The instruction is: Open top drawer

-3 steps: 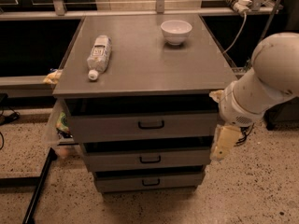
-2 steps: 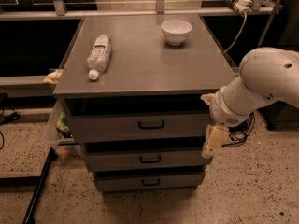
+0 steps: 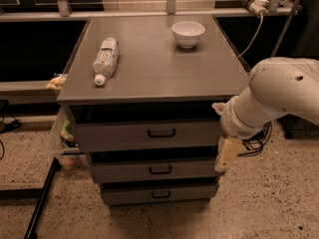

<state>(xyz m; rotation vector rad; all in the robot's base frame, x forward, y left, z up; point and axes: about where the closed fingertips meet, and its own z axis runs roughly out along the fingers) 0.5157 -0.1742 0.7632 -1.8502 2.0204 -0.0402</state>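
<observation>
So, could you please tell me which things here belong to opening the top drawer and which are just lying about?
Job: top drawer, its black handle, gripper beside the right edge of the cabinet.
Lying about: bottle, white bowl, middle drawer, bottom drawer.

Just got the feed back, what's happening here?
The robot's arm reaches in from the picture's right, its gripper hanging beside the cabinet's right edge, level with the top drawer. It is not on the top drawer, whose handle is untouched; the drawer looks shut. A bottle and bowl sit on top.
</observation>
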